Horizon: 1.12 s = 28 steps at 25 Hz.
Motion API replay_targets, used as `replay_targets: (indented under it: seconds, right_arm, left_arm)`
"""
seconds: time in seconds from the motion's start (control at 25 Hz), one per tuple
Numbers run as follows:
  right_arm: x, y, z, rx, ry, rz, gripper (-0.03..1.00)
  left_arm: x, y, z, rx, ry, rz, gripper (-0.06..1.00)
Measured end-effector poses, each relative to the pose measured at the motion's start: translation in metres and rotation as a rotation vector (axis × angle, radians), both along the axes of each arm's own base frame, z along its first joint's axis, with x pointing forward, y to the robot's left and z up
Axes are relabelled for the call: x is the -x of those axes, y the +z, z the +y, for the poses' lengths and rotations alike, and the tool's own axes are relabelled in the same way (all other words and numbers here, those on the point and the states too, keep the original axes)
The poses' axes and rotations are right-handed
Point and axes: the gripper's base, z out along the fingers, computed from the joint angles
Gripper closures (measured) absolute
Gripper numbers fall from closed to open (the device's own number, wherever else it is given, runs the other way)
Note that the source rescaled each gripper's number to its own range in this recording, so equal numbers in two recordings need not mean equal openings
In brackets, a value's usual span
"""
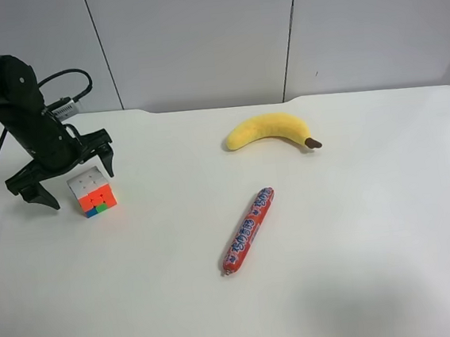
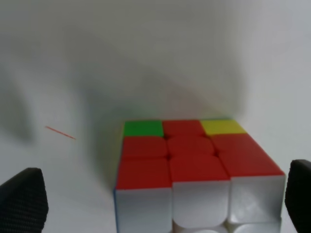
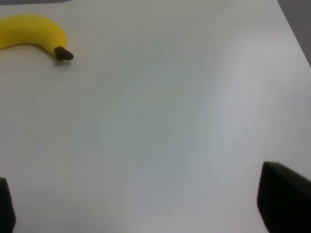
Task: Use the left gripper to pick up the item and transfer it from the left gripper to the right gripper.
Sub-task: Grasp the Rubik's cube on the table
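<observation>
Item [image 1: 92, 191]: set flat on the desk [image 1: 364, 282], near the edge on the left arm's side, toward the far corner. It is straddled by the left gripper [image 1: 83, 190], jaws apart, and no contact can be made out. In the left wrist view the item is seen closer to one finger than to the other.

Right gripper [image 3: 146, 208]: jaws spread wide, nothing between them, bare desk below.

Risks, as judged:
- The nearer finger could land first, so the item would be shoved or twisted.
- Glossy stickers could slip when lifted.
- A layer could be turned under squeeze.
- If too much is covered, little would be left for the right gripper.

Surface: white, smooth, matte. Banana [image 1: 271, 129] and sausage stick [image 1: 248, 230] are well apart from the item. Pale wall panels with dark seams are seen behind.
</observation>
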Motion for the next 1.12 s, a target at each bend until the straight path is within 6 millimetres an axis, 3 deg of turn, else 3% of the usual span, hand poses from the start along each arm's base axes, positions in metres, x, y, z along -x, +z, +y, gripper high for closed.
replay_targets:
  seconds: [0.4,0.6,0.76,0.88,1.04,1.12]
  right_arm:
    - [0.000,0.000,0.000,0.000,0.000,0.000,-0.03]
    - [0.000,0.000,0.000,0.000,0.000,0.000,-0.03]
    - [0.000,0.000,0.000,0.000,0.000,0.000,-0.03]
    - [0.000,0.000,0.000,0.000,0.000,0.000,-0.03]
    - [0.000,0.000,0.000,0.000,0.000,0.000,-0.03]
    - [0.000,0.000,0.000,0.000,0.000,0.000,-0.03]
  left_arm:
    - [0.003,-0.009,-0.014,-0.005,-0.020,0.031,-0.05]
    - [0.005,-0.010,-0.012,-0.032,-0.036,0.053,0.10]
    - [0.006,-0.010,-0.011,-0.040,-0.038,0.065,0.28]
    - [0.006,-0.010,-0.011,-0.042,-0.040,0.064,0.50]
    - [0.006,-0.010,-0.011,-0.041,-0.040,0.059,0.92]
    - [0.005,-0.010,-0.011,-0.041,-0.040,0.058,0.94]
